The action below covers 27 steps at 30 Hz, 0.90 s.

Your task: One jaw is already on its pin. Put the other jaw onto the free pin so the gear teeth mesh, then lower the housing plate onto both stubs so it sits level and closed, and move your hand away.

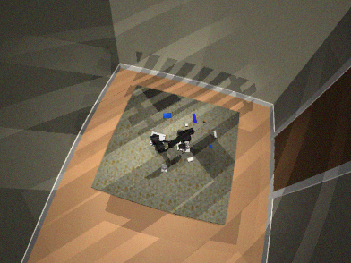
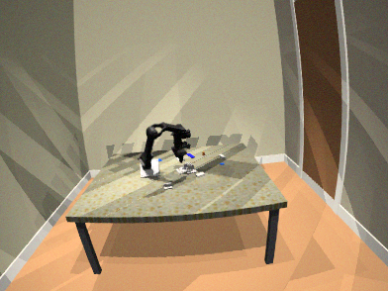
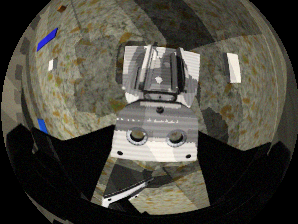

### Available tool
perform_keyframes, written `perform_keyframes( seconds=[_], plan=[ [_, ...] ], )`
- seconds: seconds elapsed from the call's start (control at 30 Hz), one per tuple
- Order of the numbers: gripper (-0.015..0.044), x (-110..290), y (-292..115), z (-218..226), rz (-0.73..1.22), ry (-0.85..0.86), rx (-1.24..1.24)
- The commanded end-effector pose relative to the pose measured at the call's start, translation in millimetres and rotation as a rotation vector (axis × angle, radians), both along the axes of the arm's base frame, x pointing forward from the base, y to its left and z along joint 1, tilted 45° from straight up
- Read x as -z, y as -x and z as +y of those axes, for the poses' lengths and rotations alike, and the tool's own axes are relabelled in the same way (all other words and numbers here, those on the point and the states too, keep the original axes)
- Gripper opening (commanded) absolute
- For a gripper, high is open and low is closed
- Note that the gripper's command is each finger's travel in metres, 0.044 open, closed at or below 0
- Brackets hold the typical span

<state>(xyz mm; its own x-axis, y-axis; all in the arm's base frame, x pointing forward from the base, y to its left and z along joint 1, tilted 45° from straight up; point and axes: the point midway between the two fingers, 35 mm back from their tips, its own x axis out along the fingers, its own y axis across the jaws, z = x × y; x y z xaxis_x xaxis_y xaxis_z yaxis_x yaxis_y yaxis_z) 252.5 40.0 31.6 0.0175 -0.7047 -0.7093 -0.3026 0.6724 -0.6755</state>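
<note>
Your gripper (image 1: 184,134) (image 2: 181,159) (image 3: 156,132) has its fingers spread wide, and they are pinching a pale plate (image 3: 159,120) with two round holes. I take it to be the housing plate. It is right between the two black fingers. Just past its far edge you can see the gray and white jaw part (image 3: 137,72), and the plate hides some of it. You can't tell from here if the teeth mesh or if both jaws are on their pins.

Look at the bits around it on the speckled table (image 1: 134,179) (image 2: 183,203) (image 3: 95,90). In the wrist view, a white block (image 1: 190,159) (image 2: 200,173) (image 3: 233,68) lies to the right of the jaw part, apart from it. A tiny white block (image 1: 186,125) (image 3: 50,64) is over on the left, with a long blue bar (image 1: 194,118) (image 2: 190,155) (image 3: 47,39) and a little brown block (image 1: 204,121) (image 2: 203,153) (image 3: 61,8) farther up. A flat blue block (image 1: 166,115) (image 3: 42,125) peeks out beside the left finger. In the top view, a small gray piece (image 1: 164,168) (image 2: 168,186) sits well apart from the jaw part. The arm covers some of the middle in that view.
</note>
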Motion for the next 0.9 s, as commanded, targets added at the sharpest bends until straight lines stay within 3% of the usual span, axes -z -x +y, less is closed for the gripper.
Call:
perform_keyframes(
  seconds=[0.0,0.87],
  plan=[
    [0.0351,0.7,-0.1,0.8,0.005,-0.005,-0.003],
    [0.0351,-5.3,4.8,-5.4,0.005,-0.004,-0.003]
  ],
)
